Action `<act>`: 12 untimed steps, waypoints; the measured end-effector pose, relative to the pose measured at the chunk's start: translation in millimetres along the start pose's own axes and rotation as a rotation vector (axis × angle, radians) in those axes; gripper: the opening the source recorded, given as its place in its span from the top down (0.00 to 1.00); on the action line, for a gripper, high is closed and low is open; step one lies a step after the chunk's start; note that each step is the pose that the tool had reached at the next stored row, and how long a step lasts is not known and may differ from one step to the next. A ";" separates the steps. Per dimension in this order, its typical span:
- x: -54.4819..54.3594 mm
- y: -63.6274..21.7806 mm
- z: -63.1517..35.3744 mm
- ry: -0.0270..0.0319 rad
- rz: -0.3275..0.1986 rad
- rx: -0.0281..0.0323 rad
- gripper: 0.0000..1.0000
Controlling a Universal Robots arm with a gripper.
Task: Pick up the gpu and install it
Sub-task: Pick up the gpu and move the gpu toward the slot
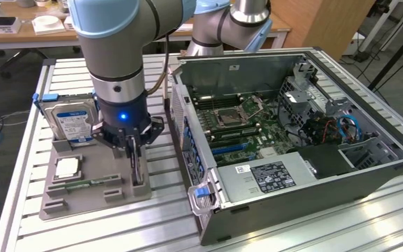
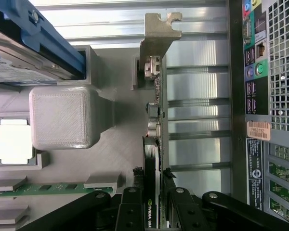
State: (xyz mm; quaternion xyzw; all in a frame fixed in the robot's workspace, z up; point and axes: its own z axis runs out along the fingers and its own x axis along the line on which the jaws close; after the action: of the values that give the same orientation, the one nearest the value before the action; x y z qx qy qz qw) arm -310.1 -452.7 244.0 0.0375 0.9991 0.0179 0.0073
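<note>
The gpu [image 1: 138,169] stands on edge in a slot of the grey holder tray [image 1: 82,203], at the exterior view's left of the open computer case [image 1: 293,121]. My gripper [image 1: 133,149] is lowered straight onto it from above. In the wrist view the card [image 2: 155,101] shows as a thin edge with its silver end bracket [image 2: 159,33] at the far end. My gripper [image 2: 152,192] has one black finger [image 2: 134,195] pressed on each face of the card, shut on it. The card still sits in the holder.
The tray also holds a silver hard drive [image 1: 72,118] with a blue-white label, a square processor chip [image 1: 67,168] and a green memory stick [image 1: 89,184]. The case lies open with its motherboard [image 1: 236,121] facing up. Its rear panel [image 2: 265,96] stands close beside the card.
</note>
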 end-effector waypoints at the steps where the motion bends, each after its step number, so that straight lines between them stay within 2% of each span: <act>1: 0.0 0.0 -1.0 0.0000 0.000 0.0000 0.74; 12: -0.1 0.2 -6.6 -0.0001 0.000 -0.0001 0.74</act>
State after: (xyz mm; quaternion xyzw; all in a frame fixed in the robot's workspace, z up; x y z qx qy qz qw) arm -310.1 -452.7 250.6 0.0375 0.9991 0.0179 0.0074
